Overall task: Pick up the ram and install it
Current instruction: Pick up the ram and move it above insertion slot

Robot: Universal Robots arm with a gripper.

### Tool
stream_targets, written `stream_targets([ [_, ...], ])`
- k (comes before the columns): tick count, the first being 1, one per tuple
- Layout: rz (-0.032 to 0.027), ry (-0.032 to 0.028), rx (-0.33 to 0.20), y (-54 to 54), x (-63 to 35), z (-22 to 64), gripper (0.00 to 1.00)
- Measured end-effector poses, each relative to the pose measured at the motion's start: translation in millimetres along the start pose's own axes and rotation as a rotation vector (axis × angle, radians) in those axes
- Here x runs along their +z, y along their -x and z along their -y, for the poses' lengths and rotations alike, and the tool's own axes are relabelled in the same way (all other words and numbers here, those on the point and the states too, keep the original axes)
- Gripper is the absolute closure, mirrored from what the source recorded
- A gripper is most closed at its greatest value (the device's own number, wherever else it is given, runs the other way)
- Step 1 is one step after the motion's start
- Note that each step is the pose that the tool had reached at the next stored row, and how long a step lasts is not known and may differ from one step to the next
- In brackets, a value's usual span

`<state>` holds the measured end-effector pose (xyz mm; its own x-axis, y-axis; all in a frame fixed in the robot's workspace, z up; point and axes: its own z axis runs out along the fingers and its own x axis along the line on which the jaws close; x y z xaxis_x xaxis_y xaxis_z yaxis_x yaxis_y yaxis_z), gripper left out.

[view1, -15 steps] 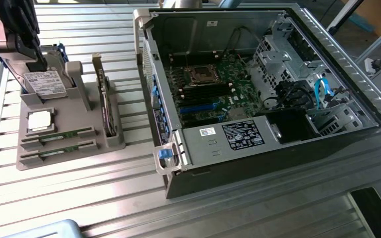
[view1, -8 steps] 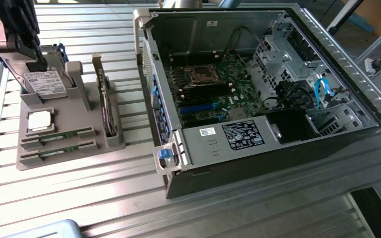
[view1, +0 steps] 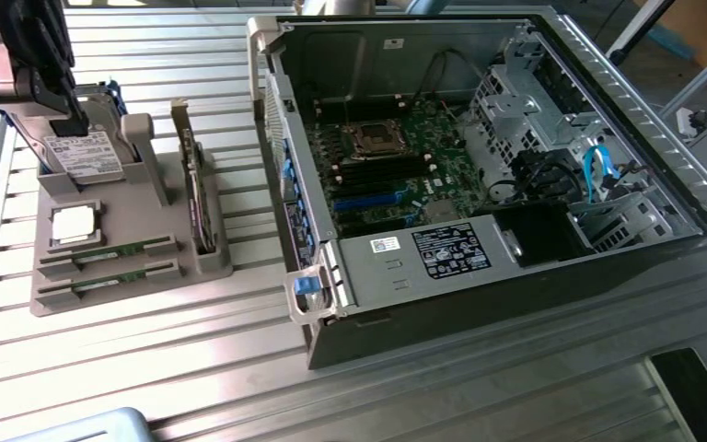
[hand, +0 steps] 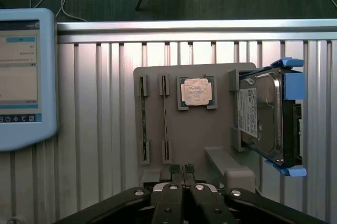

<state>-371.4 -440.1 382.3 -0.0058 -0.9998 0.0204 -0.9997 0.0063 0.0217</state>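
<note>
Two ram sticks (hand: 142, 120) (hand: 166, 119) stand on edge in side-by-side slots of a grey holder block (hand: 208, 129). In the exterior view they are the thin green strips (view1: 121, 250) (view1: 110, 285) at the block's near end. My gripper (hand: 182, 170) hovers above the holder's edge with its fingers pressed together and nothing between them. In the exterior view the gripper (view1: 71, 115) hangs at the far left, over the hard drive end of the block. The open computer case (view1: 599, 74) lies to the exterior view's right, its motherboard (view1: 385, 170) with dark memory slots exposed.
The holder also carries a silver hard drive (hand: 263, 119) in blue rails, a processor chip (hand: 196, 91) and an upright expansion card (view1: 194, 198). A light-blue touchscreen pendant (hand: 21, 77) lies beside the holder on the ribbed metal table (view1: 181, 368).
</note>
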Motion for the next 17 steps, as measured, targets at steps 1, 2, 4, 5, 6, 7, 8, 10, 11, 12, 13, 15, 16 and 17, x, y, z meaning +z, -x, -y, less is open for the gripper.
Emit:
stream_targets([
  [1,0.0000,0.0000,0.000,0.0,0.0,0.0,0.90],
  [2,0.0000,0.0000,0.000,0.0,0.0,0.0,0.89],
  [4,0.0000,0.0000,0.000,0.0,0.0,0.0,0.83],
  [5,0.0000,-0.0001,0.000,0.0,0.0,0.0,0.83],
  [6,0.0000,-0.0001,0.000,0.0,0.0,0.0,0.83],
  [7,0.0001,-0.0001,0.000,0.0,0.0,0.0,0.83],
  [8,0.0000,0.0000,0.000,0.0,0.0,0.0,0.82],
  [10,0.0000,0.0000,0.000,0.0,0.0,0.0,0.75],
  [11,0.0001,-0.0001,0.000,0.0,0.0,0.0,0.75],
  [12,0.0001,-0.0001,0.000,0.0,0.1,0.0,0.75],
  [13,0.0001,-0.0002,-0.004,-0.2,0.8,0.0,0.75],
  [15,-0.0005,-0.0004,-0.022,-1.1,2.3,0.1,0.75],
  [16,-0.0006,-0.0006,-0.029,-1.7,2.9,0.1,0.75],
  [17,-0.0007,-0.0008,-0.034,-2.6,3.6,0.1,0.75],
])
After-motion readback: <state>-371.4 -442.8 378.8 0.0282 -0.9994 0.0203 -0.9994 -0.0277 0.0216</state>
